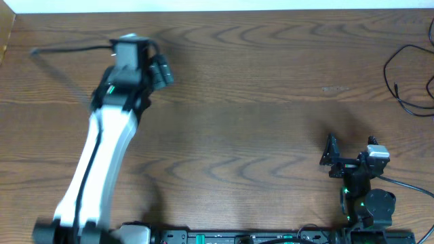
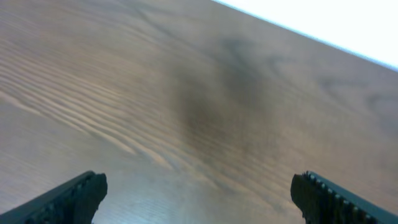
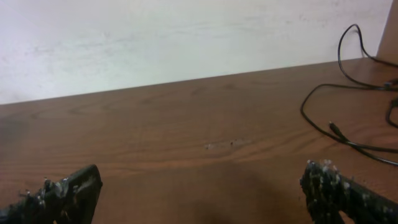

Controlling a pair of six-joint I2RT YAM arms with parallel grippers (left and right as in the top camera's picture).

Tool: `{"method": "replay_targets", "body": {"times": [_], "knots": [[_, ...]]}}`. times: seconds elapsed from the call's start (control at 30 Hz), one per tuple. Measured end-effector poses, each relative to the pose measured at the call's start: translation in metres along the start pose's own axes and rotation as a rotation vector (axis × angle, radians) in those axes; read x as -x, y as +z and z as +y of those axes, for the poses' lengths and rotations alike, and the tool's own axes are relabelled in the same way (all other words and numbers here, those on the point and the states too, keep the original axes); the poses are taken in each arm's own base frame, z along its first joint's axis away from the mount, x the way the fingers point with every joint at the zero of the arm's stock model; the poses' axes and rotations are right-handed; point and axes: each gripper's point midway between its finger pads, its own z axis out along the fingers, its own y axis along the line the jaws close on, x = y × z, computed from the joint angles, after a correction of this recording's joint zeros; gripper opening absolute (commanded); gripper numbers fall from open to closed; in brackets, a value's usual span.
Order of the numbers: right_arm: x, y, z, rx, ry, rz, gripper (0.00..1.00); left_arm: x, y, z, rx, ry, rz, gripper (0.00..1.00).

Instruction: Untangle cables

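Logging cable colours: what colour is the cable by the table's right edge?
The cable is black, clearest in the right wrist view.

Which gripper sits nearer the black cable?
The right gripper, tucked by its base; the left gripper reaches toward the far-left corner, away from the black cable.

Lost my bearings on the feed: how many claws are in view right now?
2. The left claw is at the table's far left, near the back edge, open. The right claw is front right, open. A black cable lies at the right edge, beyond both.
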Motion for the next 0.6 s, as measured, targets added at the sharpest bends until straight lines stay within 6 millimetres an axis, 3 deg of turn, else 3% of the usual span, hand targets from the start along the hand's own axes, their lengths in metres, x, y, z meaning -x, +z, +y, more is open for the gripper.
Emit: {"method": "replay_targets", "body": {"times": [0.1,0.17,0.4,0.6], "knots": [[0.000,0.000,0.000,0.001,0.000,0.000,0.99,0.008,-0.028,0.021,-0.059,-0.038,-0.126,1.00],[0.000,0.000,0.000,0.002,0.000,0.000,0.99,0.004,-0.041,0.032,-0.101,-0.032,-0.186,1.00],[0.000,0.000,0.000,0.003,-0.001,0.000,0.99,-0.046,-0.069,0.047,-0.235,0.095,-0.365,1.00],[0.000,0.000,0.001,0.003,-0.003,0.000,0.99,-0.086,-0.074,0.054,-0.266,0.154,-0.518,1.00]]}}
